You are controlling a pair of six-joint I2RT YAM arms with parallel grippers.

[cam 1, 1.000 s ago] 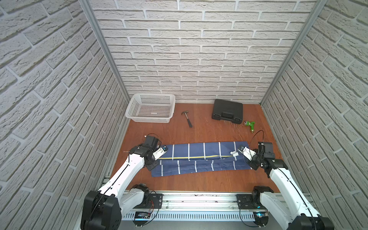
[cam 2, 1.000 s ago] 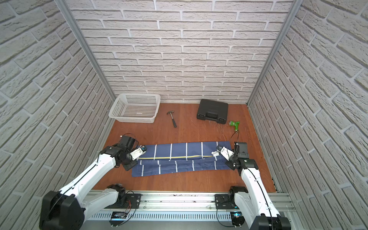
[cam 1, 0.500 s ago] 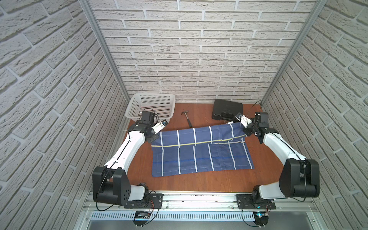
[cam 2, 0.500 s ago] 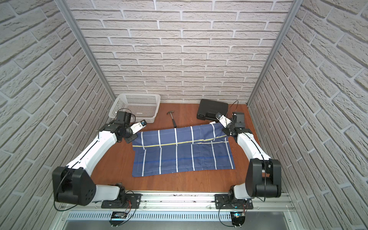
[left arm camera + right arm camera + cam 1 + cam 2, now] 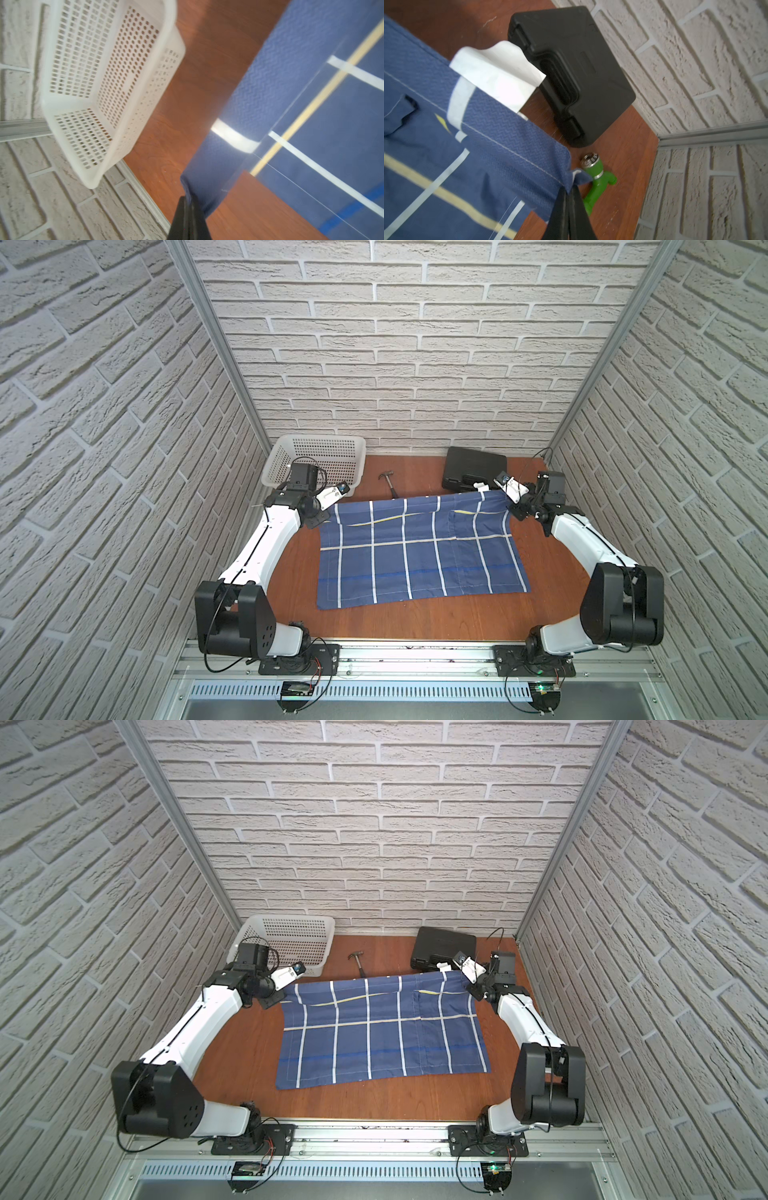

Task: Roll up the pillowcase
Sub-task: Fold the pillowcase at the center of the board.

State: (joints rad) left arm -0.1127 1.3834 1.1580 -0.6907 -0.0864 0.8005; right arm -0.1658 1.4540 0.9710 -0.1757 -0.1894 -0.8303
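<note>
Pillowcase (image 5: pixel 415 556) wider now; green drill (image 5: pixel 600 178) wrist-only

No legible text; care tag (image 5: pixel 496 79) unreadable

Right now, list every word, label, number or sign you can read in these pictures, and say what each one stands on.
Nothing here can be read.
White tag on the pillowcase: washed out by glare, no print shows.
Black case: a raised panel, but no letters can be made out.
Green tool: marks on its metal tip, too blurred to read.
</note>
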